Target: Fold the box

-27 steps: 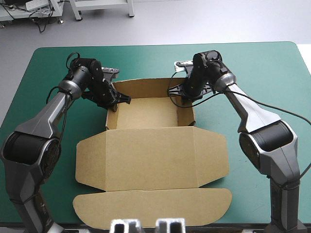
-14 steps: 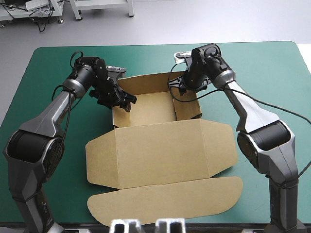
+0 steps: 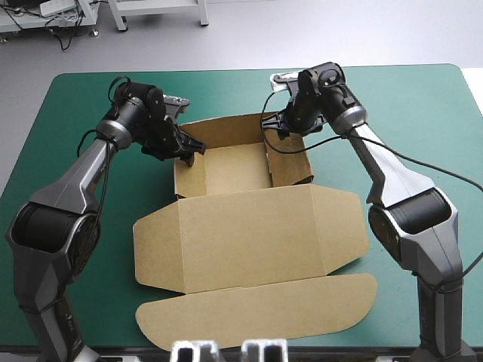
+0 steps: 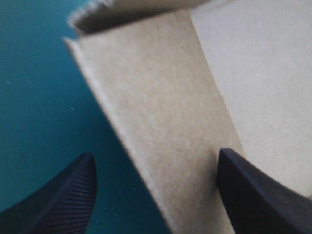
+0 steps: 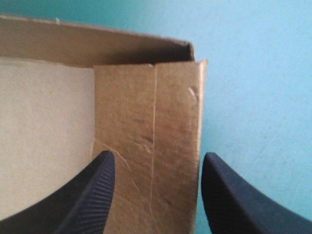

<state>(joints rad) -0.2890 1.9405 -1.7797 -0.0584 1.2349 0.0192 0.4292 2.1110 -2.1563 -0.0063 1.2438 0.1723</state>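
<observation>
Box (image 3: 249, 234) in the middle of the table (image 3: 423, 105): an open tray on the far side, lid flat toward the near edge.
The left gripper (image 4: 156, 155) has its fingers wide apart astride the tray's left wall (one over the table, one over the tray floor). The right gripper (image 5: 155, 161) stands about half open astride the right wall, near its far corner.

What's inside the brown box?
Inside the box only its bare floor shows, nothing lying on it. Small patches at the far corners are hidden under the left gripper and right gripper.
</observation>
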